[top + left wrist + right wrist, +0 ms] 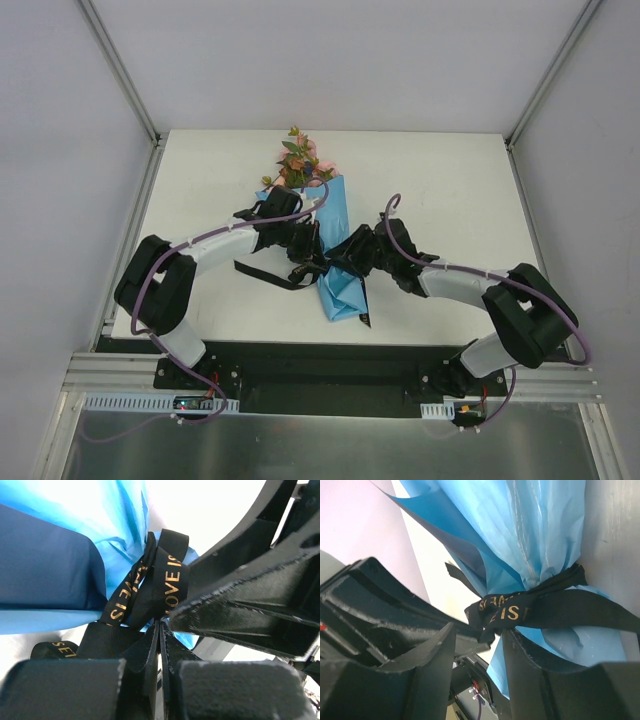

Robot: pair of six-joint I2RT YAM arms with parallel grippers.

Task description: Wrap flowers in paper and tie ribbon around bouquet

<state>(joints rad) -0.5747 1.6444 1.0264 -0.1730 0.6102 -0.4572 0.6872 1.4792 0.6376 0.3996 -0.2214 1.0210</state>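
The bouquet lies on the white table, its pink and orange flowers (297, 160) pointing away from me. The light blue paper (335, 215) around them narrows toward me. A black ribbon (530, 607) with gold lettering cinches the paper (530, 530) at its waist, and a loose length trails left on the table (262, 272). My left gripper (160, 625) is shut on the ribbon (170, 580) right beside the knot. My right gripper (480, 630) is open, with the knot at its fingertips and a short ribbon end hanging into the gap. Both grippers meet at the bouquet's waist (320, 258).
The table (450, 190) is ringed by grey walls and metal frame posts. Purple cables (395, 215) loop over both arms near the bouquet. In the left wrist view the right gripper's finger (250, 595) crowds in close on the right.
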